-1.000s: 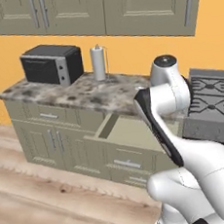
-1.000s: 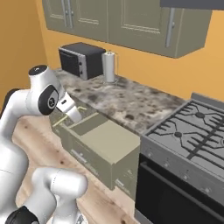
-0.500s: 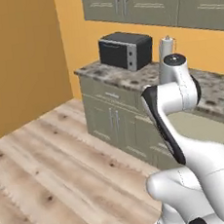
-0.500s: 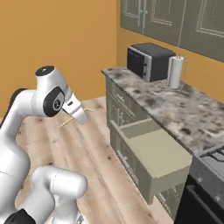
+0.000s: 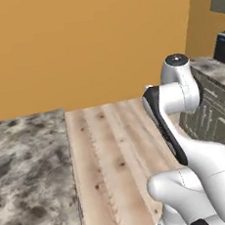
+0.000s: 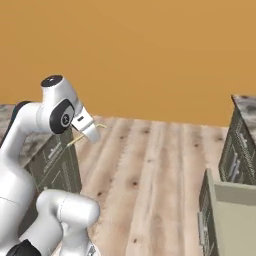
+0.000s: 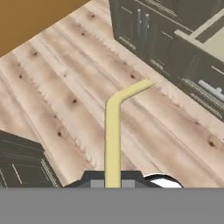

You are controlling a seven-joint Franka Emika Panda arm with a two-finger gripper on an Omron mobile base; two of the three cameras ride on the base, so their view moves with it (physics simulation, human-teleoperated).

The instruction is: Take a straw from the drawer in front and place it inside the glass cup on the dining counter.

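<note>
A broad orange wall (image 5: 78,44) closes off the far side of the room, and below it a pale plank floor (image 6: 150,175) runs toward me between two runs of cabinetry. On the robot's left a speckled grey-brown stone top (image 5: 28,177) belongs to the dining counter, whose olive-grey side (image 6: 55,165) also stands just behind the arm in the right base view. On the other side are the olive-grey kitchen cabinets (image 6: 235,150), and in front of them the drawer (image 6: 227,220) hangs pulled out, its pale beige inside open to view; the hand view catches the same drawer at its upper right corner (image 7: 210,39), with a slim silver bar handle on the panel below it. The white arm (image 5: 185,126) rises from the base and bends at a rounded joint, carrying the pincer (image 6: 89,131) out over the floor beside the dining counter's end. The pincer is clamped on the straw (image 7: 113,131), a thin pale yellow tube with a bent tip. In the hand view the straw rises straight out from between the two finger tips, then kinks toward the cabinets; in the right base view it (image 6: 75,141) sticks out on both sides of the closed jaws, slanting, in the air above the floor.
</note>
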